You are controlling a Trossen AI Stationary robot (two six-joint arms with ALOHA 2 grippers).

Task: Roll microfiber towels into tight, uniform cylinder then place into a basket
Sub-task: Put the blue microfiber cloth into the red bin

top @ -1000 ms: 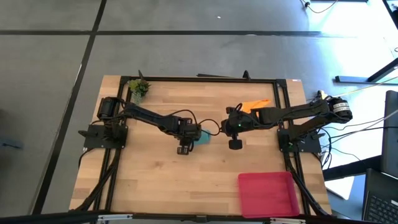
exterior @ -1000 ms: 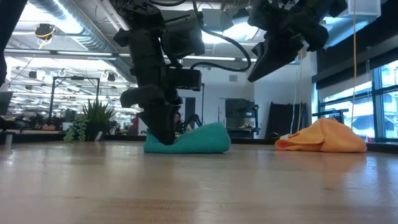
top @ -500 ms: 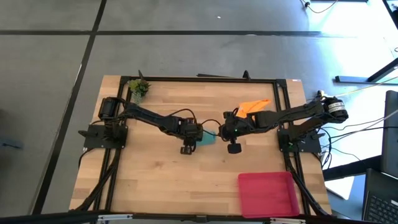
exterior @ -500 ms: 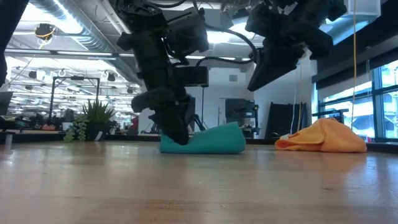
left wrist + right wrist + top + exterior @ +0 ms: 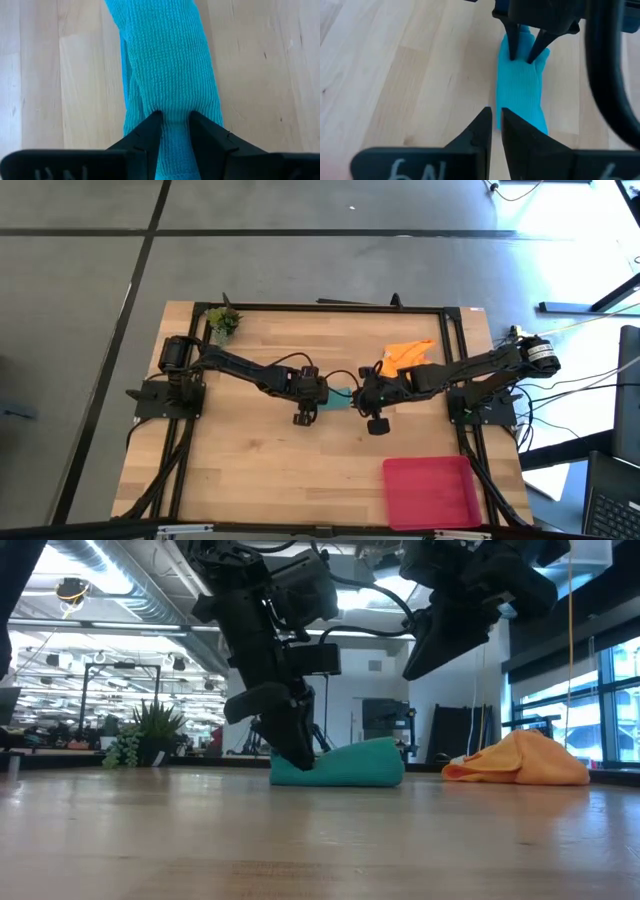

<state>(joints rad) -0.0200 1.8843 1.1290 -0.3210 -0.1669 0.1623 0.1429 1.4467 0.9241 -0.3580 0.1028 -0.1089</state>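
The teal towel (image 5: 340, 397) lies near the table's middle as a loose roll and also shows in the low view (image 5: 350, 766). My left gripper (image 5: 175, 117) is shut on its left end. My right gripper (image 5: 496, 125) is shut and empty. It hangs well above the table (image 5: 440, 640), just right of the teal towel (image 5: 520, 95). The orange towel (image 5: 410, 350) lies crumpled in a heap at the far right (image 5: 520, 760). The red-pink basket (image 5: 430, 492) stands at the near right corner. My left gripper pinches the left end of the teal towel's roll (image 5: 175, 107) between its two fingers (image 5: 150, 131), several layers thick. The fingers come from above, slanting down from the table's left (image 5: 295, 745), and lie along the roll. The towel rests on the table.
A small green plant sprig (image 5: 222, 320) stands at the far left corner. Black frame rails (image 5: 452, 350) run along the table's edges. Bare wood lies in front of the towel, between it and the basket.
My left gripper has gone toward the table's right edge, sliding the teal towel along the table with it. My right gripper has gone slightly toward the table's near side, staying high.
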